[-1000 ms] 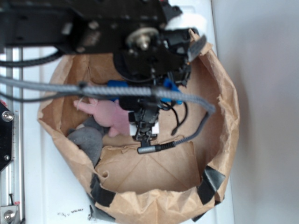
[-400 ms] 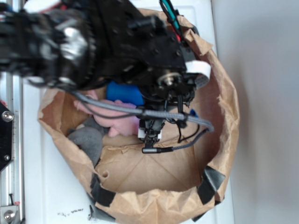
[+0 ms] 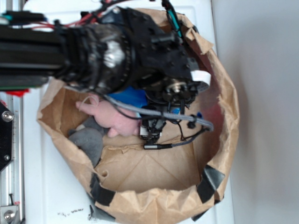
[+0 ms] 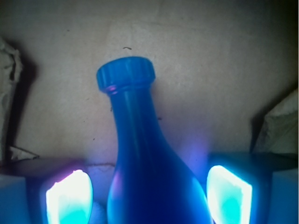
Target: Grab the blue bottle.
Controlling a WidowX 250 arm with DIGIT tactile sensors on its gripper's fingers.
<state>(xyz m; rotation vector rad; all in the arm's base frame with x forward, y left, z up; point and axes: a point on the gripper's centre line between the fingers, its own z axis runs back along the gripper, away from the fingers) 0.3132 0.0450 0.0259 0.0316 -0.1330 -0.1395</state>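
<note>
1. The blue bottle (image 4: 149, 158) lies on the brown paper floor of the paper bag (image 3: 154, 205), toward the bag's far wall, cap (image 4: 125, 74) pointing away from the wrist camera.
2. The gripper (image 4: 149, 191) straddles the bottle body. The jaws are spread; each glowing pad (image 4: 69, 198) stands apart from the blue plastic.
3. A pink plush (image 3: 114, 119) rests just beside the bottle, near the bag's left wall.
4. A grey plush (image 3: 88, 140) lies below the pink plush.
</note>
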